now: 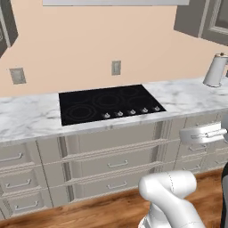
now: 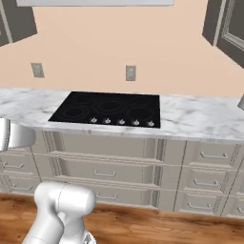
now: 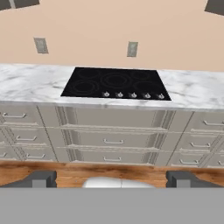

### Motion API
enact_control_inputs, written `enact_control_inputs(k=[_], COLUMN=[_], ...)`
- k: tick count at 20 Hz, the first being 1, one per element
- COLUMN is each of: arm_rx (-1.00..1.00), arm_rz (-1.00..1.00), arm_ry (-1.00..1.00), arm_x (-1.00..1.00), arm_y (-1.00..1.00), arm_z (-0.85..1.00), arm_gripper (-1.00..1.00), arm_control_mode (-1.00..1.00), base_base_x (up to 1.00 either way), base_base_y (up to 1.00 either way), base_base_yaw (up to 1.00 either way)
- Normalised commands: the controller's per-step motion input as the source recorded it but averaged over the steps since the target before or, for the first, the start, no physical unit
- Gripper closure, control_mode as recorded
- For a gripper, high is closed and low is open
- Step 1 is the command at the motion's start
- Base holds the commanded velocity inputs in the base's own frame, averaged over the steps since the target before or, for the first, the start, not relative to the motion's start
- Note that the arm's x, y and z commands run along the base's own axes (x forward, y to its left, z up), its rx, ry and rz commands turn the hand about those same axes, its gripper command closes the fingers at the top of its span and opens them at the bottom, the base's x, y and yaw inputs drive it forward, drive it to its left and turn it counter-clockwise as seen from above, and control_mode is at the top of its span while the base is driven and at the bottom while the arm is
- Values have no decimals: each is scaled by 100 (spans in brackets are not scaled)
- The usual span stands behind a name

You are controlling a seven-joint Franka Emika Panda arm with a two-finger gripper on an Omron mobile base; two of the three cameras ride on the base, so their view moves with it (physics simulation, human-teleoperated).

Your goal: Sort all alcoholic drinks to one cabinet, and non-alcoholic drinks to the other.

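The robot faces a run of pale grey drawers (image 3: 113,142) under a marble counter (image 1: 26,116), with a black cooktop (image 1: 109,103) set into the middle of it. In the hand view the gripper (image 3: 111,178) is held above counter height, well back from the counter. Its 2 dark fingertips (image 3: 40,178) stand far apart at the bottom of that view, so the jaws are wide open, and nothing sits between them.

None of the 4 bottles can be seen from here, neither the green glass ones nor the small plastic ones. The counter on both sides of the cooktop carries no drink. The one item on it is a white paper towel roll (image 1: 215,70) at the far right end in the left base view. Dark upper cabinets (image 2: 228,28) show at the top corners of the base views, and which of them is meant for which drinks cannot be told.

So the direction from the gripper to any bottle is unknown, and so is how a bottle stands or lies. My judgement is that sorting has not started here, and the base probably has to drive or turn to find the drinks before any reach can be planned.
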Motion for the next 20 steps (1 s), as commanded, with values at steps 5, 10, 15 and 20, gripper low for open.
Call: enact_control_inputs(k=[5,10,15,20], arm_rx=[0,0,0,0], arm_rz=[0,0,0,0], arm_ry=[0,0,0,0], arm_x=[0,0,0,0], arm_y=[0,0,0,0], arm_z=[0,0,0,0], arm_gripper=[-100,-100,-100,-100], arm_control_mode=[100,100,100,100], base_base_x=[-20,-24,-19,-18], base_base_y=[-62,-65,-70,-74], base_base_yaw=[0,0,0,0])
